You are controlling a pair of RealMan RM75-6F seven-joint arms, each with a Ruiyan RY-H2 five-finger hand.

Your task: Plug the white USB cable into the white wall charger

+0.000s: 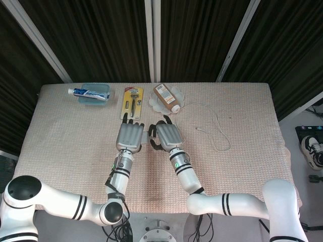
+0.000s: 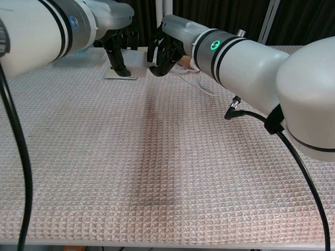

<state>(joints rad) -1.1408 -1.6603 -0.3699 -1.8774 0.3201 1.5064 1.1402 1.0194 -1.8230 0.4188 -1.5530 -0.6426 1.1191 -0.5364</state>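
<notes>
**Hands meet at mid-table for the plug-in**

The two hands sit side by side at the middle of the table [image 1: 242, 111], backs up in the head view. Between them a small pale block shows, which I take to be the white wall charger [image 1: 148, 137]; the left hand [image 1: 129, 137] has its fingers curled down at its near side, and the right hand [image 1: 168, 136] is curled likewise. What either hand actually grips is hidden under the palms, so I cannot tell whether each is clenched on something or merely bent over it. The white USB cable [image 1: 218, 132] trails in a thin, limp loop from beside the right hand out across the right half of the cloth, one small end lying loose.

Judging by this, the mating step is in hand: the next move calls for lining the plug squarely with the port and pushing straight in against a steadied charger.

The table wears a pinkish waffle-weave cloth, soft and grippy. Along the far edge lie a carded razor pack [image 1: 132, 101], an amber bottle [image 1: 166, 98] on a scalloped white dish, and a toothpaste tube [image 1: 87, 93] in a clear blue tray.
</notes>
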